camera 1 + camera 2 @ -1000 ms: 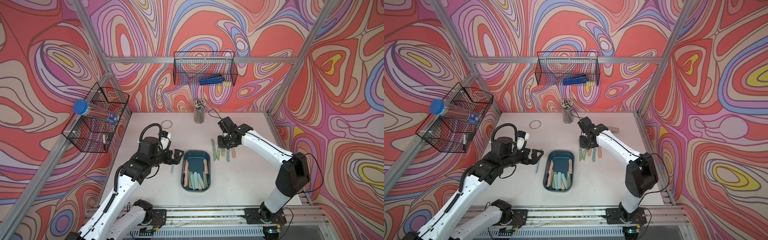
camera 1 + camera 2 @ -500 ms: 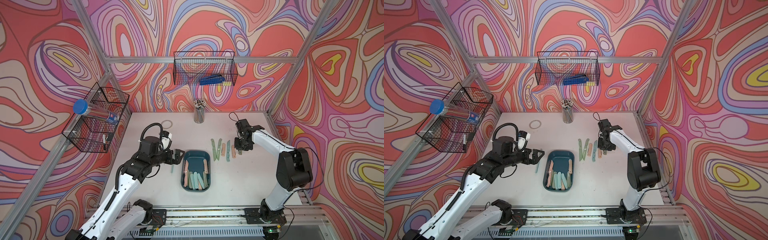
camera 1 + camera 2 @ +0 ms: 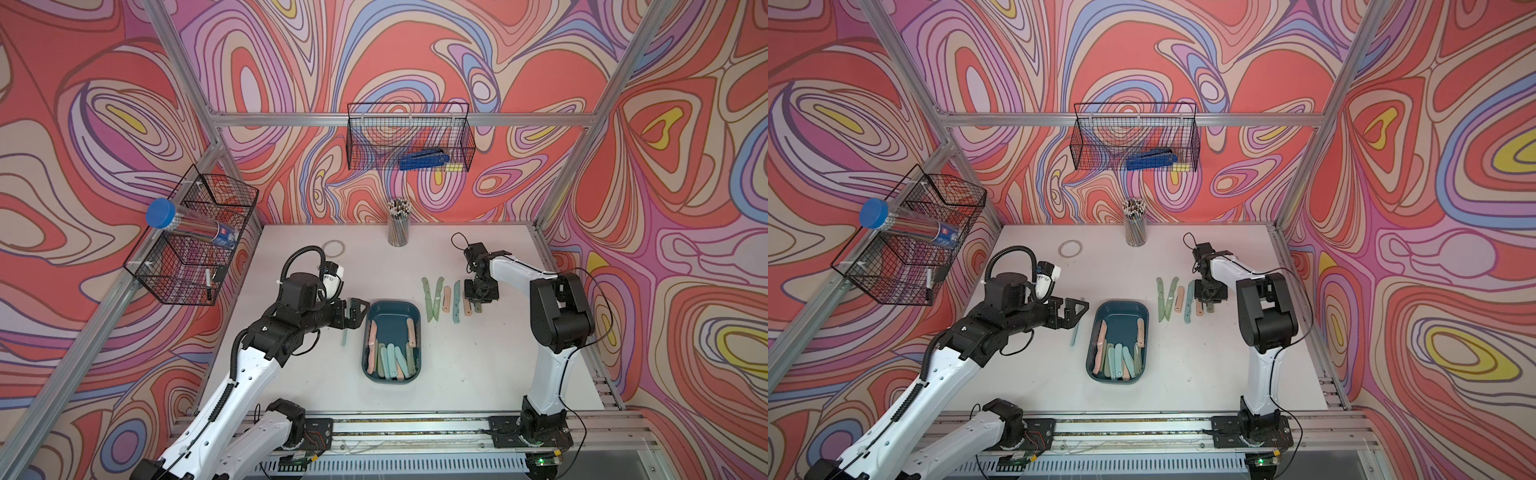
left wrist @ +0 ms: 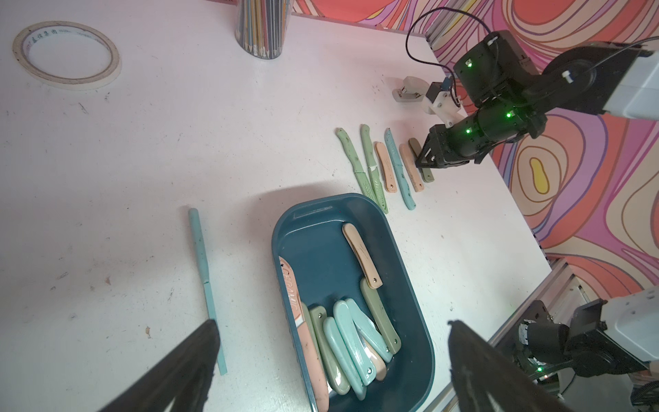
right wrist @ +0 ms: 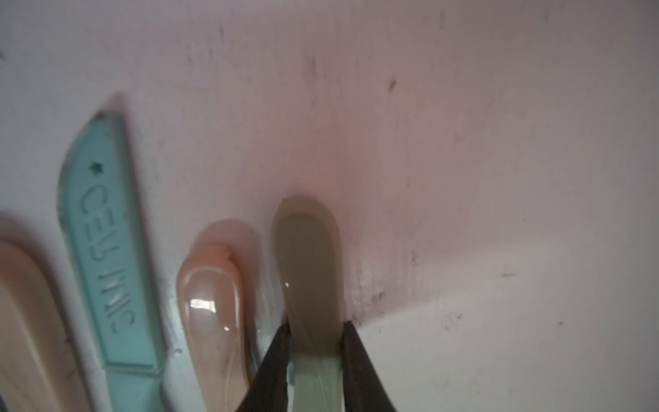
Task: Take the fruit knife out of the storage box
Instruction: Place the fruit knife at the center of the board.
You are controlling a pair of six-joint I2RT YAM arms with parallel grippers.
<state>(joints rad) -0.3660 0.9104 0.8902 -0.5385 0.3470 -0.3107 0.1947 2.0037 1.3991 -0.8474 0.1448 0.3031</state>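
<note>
The dark teal storage box (image 3: 392, 328) (image 3: 1119, 320) (image 4: 321, 249) sits mid-table with several folded fruit knives piled at its near end. Right of it, several more knives (image 3: 444, 297) lie in a row on the table. At the right end of that row my right gripper (image 3: 478, 305) (image 3: 1209, 305) (image 5: 315, 323) is down at the table, shut on an olive-green fruit knife (image 5: 308, 257) (image 4: 427, 175). My left gripper (image 3: 359, 309) (image 3: 1077, 309) (image 4: 331, 322) hangs open and holds nothing, just left of the box, above a loose teal knife (image 3: 345, 334) (image 4: 205, 274).
A cup of pencils (image 3: 398, 228) and a tape ring (image 3: 333, 248) stand at the back of the table. A small white object (image 4: 408, 91) lies behind the right arm. Black wire baskets hang on the back wall (image 3: 409, 139) and the left wall (image 3: 195, 241).
My right gripper has carried the olive-green knife rightward over the row and down to the row's right end. The left arm has not moved.
</note>
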